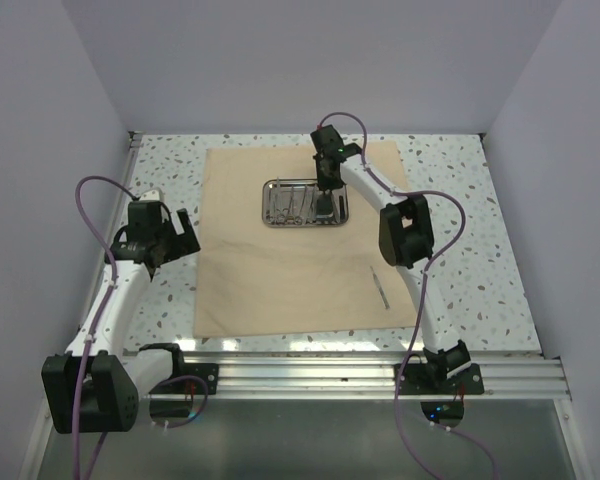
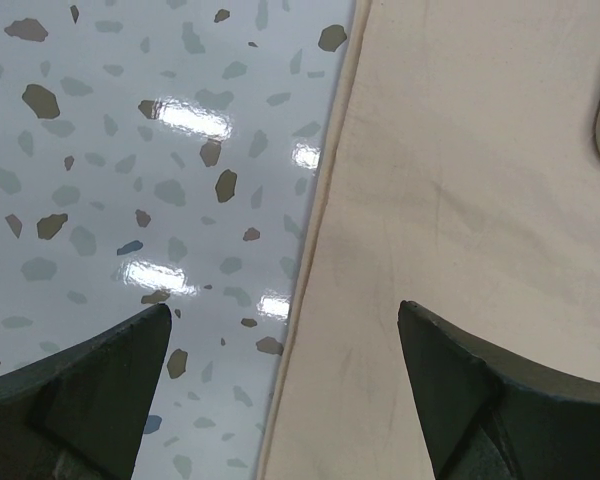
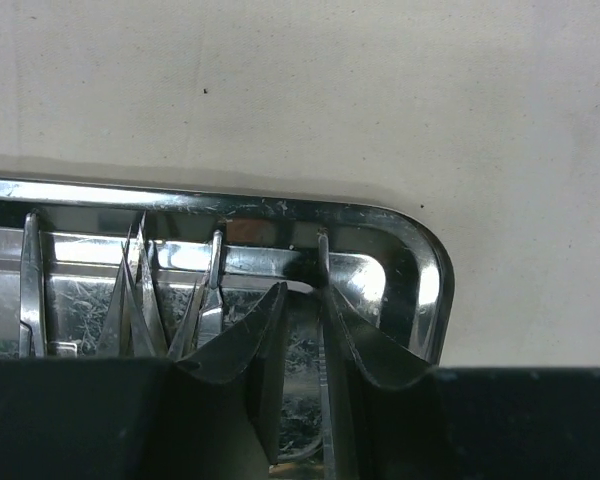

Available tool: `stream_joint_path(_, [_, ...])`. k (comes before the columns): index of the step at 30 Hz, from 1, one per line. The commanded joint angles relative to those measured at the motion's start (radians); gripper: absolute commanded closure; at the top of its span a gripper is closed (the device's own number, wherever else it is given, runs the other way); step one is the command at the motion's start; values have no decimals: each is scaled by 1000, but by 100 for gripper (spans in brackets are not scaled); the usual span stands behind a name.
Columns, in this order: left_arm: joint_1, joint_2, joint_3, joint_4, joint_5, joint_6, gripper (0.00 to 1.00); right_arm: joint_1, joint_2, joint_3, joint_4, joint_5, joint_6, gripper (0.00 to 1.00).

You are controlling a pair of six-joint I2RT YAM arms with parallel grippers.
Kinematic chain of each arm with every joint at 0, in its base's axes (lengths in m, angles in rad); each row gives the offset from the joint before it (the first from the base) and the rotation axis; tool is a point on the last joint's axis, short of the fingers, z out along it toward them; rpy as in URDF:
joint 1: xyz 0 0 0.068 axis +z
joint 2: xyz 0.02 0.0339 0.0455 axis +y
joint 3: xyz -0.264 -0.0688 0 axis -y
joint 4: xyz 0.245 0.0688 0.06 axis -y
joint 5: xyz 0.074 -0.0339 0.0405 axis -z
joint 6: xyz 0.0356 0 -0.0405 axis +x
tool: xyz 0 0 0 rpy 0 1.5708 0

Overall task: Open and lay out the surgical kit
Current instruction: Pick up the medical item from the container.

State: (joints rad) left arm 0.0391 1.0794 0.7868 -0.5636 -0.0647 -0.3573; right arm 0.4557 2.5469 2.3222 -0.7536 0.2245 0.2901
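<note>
Left claw [image 2: 283, 310] hangs wide open and empty over the left edge of the spread tan cloth wrap [image 1: 280, 270], probably parked clear. Far centre, the rectangular shiny steel tray [image 1: 266, 200] holds thin silver instruments [image 1: 295, 203]. Right claw [image 3: 302, 300] is narrowly parted astride one, likely picking; grip unclear. One thin silver tool [image 1: 380, 287] lies near right on the cloth.

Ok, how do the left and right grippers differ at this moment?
The left gripper hangs wide open over the left edge of the cloth, nothing between its fingers. The right gripper is down inside the steel tray, fingers close together with a thin instrument between them, grip unclear. Both are above the cloth.
</note>
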Motion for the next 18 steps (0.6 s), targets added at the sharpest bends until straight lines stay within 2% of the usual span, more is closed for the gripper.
stream_joint_path(1, [4, -29, -8, 36, -23, -16, 0, -8, 13, 49, 26, 39, 6, 76])
stream_joint_path(14, [-2, -12, -11, 44, -7, -8, 0, -11, 46, 80, 31, 91, 50, 76])
stream_joint_path(18, [-4, -1, -11, 42, -6, -8, 0, -12, 12, 19, 92, 111, 63, 81])
